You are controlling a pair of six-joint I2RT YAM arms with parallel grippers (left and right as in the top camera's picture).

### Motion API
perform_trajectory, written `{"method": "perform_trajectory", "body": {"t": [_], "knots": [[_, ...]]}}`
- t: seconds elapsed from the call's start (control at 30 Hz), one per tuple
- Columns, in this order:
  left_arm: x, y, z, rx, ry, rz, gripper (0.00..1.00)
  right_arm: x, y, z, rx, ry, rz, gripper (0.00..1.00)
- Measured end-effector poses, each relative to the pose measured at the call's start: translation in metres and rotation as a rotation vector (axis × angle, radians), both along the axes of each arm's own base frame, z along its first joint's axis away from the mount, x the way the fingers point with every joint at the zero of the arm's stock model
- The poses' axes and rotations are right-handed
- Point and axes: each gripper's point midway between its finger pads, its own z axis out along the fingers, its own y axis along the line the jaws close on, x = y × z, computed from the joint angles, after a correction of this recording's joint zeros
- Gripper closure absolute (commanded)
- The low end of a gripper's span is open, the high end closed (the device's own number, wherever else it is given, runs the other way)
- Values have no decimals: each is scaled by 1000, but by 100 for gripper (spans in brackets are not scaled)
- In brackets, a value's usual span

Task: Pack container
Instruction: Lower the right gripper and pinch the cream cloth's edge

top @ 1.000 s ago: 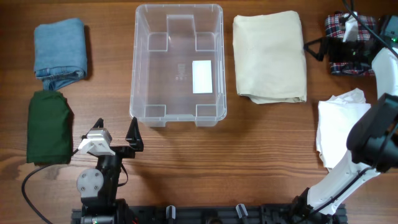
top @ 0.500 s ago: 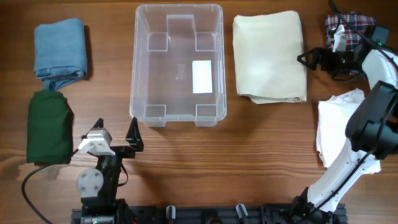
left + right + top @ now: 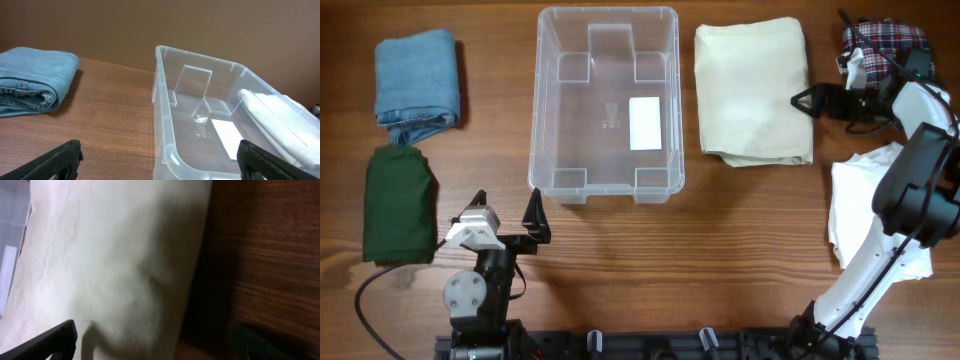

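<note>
The container [image 3: 534, 120] is a clear rectangular tub at the table's back centre, with only a white label [image 3: 645, 122] on its base. My left gripper [image 3: 507, 206] stands open just in front of the tub's near left corner, nothing between its fingers [image 3: 59, 161]. In the left wrist view the container's rim [image 3: 167, 131] lies straight ahead of that open gripper [image 3: 160, 165]. My right gripper [image 3: 808, 99] is open low at the right edge of a folded cream cloth [image 3: 753, 92]. In the right wrist view that gripper [image 3: 160, 340] straddles the cream cloth's edge [image 3: 115, 255], not closed on it.
Folded blue jeans [image 3: 417, 88] and a dark green cloth [image 3: 398, 205] lie left of the tub. A plaid cloth [image 3: 883, 38] sits at the far right back, with a crumpled white cloth [image 3: 865, 210] in front of it. The right arm arches over the white cloth.
My right gripper has come down at the cream cloth's right edge. The left arm has not moved.
</note>
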Motion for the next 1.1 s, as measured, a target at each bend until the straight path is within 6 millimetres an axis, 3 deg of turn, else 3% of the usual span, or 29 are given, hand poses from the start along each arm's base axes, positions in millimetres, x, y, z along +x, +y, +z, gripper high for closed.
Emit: {"method": "perform_trajectory", "body": {"t": [0.43, 0.87, 0.9, 1.0, 1.1], "knots": [[0, 0, 0, 0, 0, 0, 0, 23, 33, -3, 6, -55, 57, 0], [0, 0, 0, 0, 0, 0, 0, 39, 51, -2, 56, -94, 66, 2], [0, 0, 0, 0, 0, 0, 0, 39, 52, -2, 56, -95, 69, 16], [0, 0, 0, 0, 0, 0, 0, 42, 60, -5, 55, -90, 70, 46], [0, 0, 0, 0, 0, 0, 0, 42, 64, -12, 75, -68, 61, 66]]}}
